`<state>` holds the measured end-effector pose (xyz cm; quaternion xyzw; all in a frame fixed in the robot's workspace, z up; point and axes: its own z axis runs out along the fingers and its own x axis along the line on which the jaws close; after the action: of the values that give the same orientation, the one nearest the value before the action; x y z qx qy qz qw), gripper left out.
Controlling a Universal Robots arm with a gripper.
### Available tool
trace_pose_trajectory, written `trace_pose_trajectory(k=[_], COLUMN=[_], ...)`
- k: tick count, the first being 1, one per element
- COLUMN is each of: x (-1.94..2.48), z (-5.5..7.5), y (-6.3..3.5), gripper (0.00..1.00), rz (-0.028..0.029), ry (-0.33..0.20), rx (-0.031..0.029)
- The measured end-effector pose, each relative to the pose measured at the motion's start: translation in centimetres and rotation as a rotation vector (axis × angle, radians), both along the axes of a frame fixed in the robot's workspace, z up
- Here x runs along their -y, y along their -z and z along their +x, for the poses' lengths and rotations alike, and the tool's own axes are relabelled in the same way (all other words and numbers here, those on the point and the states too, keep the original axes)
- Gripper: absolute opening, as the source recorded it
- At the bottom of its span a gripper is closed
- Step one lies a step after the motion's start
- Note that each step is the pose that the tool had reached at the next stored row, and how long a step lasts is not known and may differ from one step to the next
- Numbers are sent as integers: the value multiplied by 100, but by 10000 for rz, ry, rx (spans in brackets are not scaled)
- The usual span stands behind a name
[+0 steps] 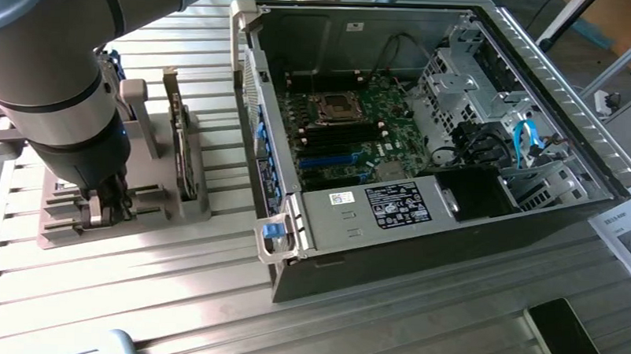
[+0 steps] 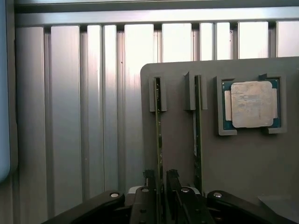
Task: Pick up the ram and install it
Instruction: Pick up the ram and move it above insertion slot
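Arm (image 1: pixel 46 73) down over the parts holder (image 2: pixel 177 140), claw (image 2: pixel 160 175) released and astride one ram stick.

A ribbed metal table (image 1: pixel 132 296) carries one open computer case (image 1: pixel 418 251) on the exterior view's right, its motherboard (image 1: pixel 348 139) bare. The one grey holder sits close beside the case, on its left, much of it hidden behind the arm. One tall expansion card (image 1: pixel 178 141) stands on edge in the holder, near the claw. The wrist view shows two ram sticks edge-on in slots and one square silver processor (image 2: pixel 251 103) in its recess. The ram (image 2: pixel 159 140) nearest the holder's outer edge runs between the fingers (image 2: pixel 149 179), which stand either side of it, not clamped. The second stick (image 2: pixel 197 135) stands between it and the processor.
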<state>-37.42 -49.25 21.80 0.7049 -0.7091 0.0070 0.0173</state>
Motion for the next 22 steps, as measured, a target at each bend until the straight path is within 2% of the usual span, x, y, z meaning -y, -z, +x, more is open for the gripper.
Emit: trace_pose_trajectory(k=[9, 22], x=[1, 2], z=[0, 0], y=[48, 68], gripper=[24, 24], rz=[1, -1], ry=[0, 0], rx=[0, 1])
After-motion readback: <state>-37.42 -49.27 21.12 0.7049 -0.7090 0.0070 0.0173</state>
